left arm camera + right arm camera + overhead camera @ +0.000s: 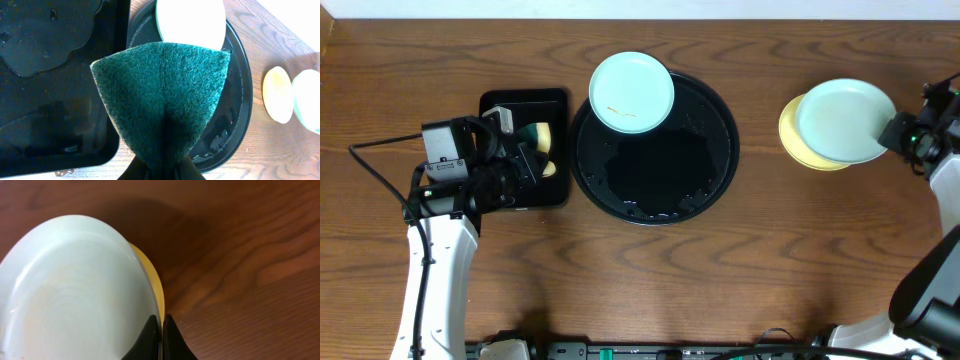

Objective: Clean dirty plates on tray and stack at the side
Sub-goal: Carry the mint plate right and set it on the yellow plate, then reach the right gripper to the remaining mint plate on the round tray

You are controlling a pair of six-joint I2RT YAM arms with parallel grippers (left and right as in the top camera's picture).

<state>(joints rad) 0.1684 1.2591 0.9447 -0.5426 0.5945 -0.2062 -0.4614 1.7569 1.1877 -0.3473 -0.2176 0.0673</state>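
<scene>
overhead: 3 plates [632, 92], 2 trays [665, 175]; left hand [162, 172] grasps 1 scourer [162, 95], right hand [161, 335] clamps upper mint plate [845, 120].

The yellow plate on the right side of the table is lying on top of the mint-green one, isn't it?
Not quite. The yellow plate lies underneath the mint-green plate, not on top of it. The overhead view shows this: only a crescent of yellow peeks out at the left and lower edge of the green plate. The pair is indeed on the right side of the table.
</scene>
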